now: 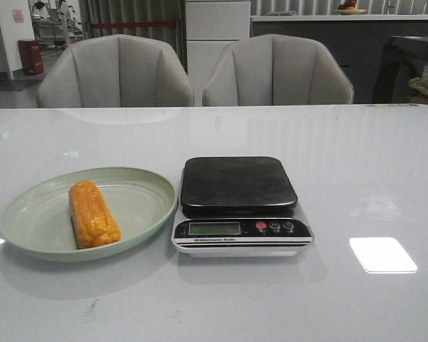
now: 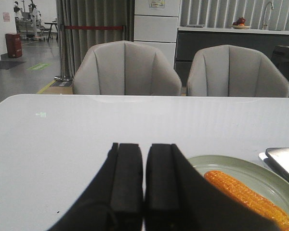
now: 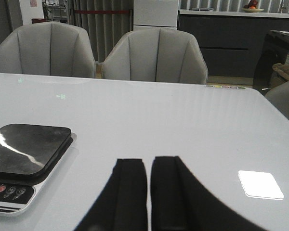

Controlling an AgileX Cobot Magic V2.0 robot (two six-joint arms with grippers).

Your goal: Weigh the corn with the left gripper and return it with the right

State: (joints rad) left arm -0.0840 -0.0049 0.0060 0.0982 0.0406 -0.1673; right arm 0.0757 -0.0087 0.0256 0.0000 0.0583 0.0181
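In the left wrist view the left gripper (image 2: 144, 192) covers the near rim of the plate (image 2: 260, 175), and the plate and scale (image 2: 284, 161) run off the right edge. The scale's display (image 1: 214, 229) is too small to read.

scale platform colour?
Dark grey, near black, glossy: the scale platform shows best in the front view.

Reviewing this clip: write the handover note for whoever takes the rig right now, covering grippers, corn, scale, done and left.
Left gripper: shut, empty, back from the plate.
Right gripper: shut, empty, over bare table to the right of the scale.
Corn: lying on the plate, left of the scale; the scale platform has nothing on it.
Done: corn weighed and returned to the plate.
Left: nothing.
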